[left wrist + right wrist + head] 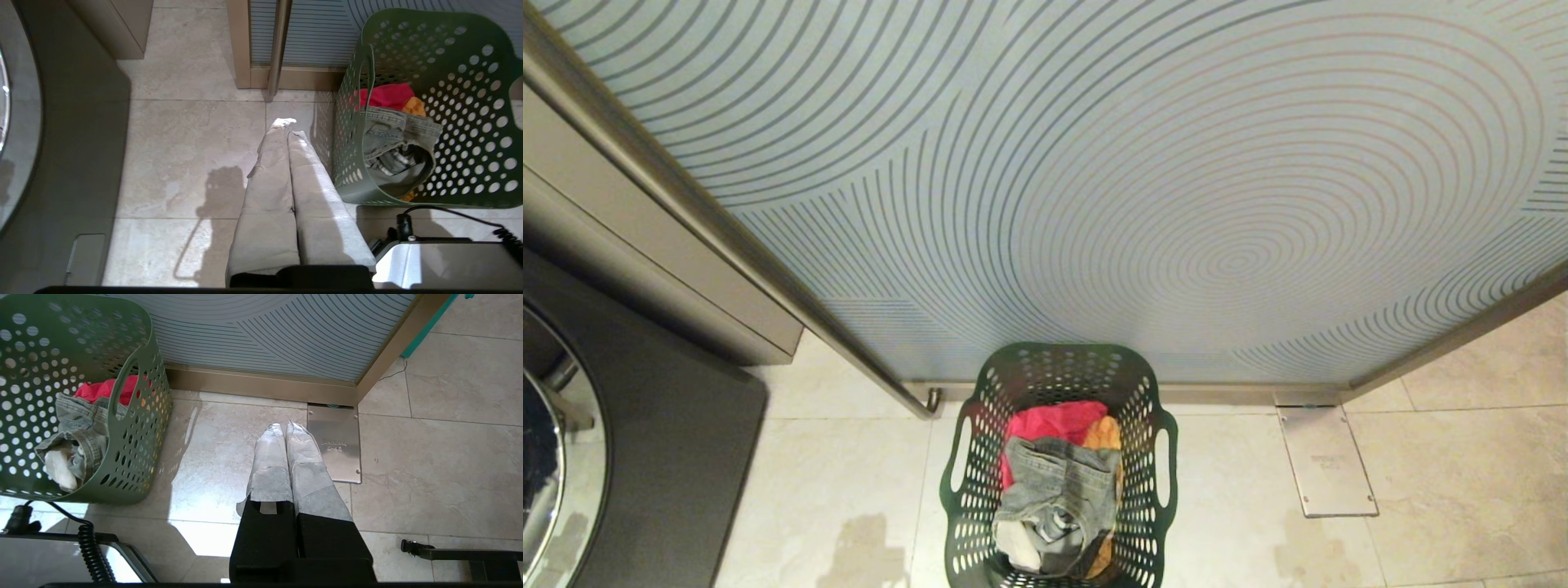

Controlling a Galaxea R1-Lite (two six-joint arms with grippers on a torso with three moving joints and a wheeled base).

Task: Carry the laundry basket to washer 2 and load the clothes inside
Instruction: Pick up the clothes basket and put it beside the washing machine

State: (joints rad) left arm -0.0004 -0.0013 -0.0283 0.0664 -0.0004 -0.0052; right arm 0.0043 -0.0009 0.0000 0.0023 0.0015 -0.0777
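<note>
The dark green perforated laundry basket (1152, 392) stands on the tiled floor straight ahead, against a glass door. The clothes (1058, 490) lie heaped inside: red and orange under grey-blue denim, with some white cloth. Neither arm shows in the head view. My left gripper (288, 126) hangs shut and empty over the floor left of the basket (470, 122). My right gripper (284, 426) is shut and empty over the floor right of the basket (135, 437). A dark grey front-load washer (670, 457) is at the far left; no numeral shows, so I cannot tell if it is washer 2.
A frosted glass door (1176, 204) with ring patterns fills the space behind the basket, with a long metal bar handle (768, 269). A steel floor plate (1327, 461) lies right of the basket. A beige cabinet (645, 245) stands beyond the washer. My base (441, 261) sits just in front of the basket.
</note>
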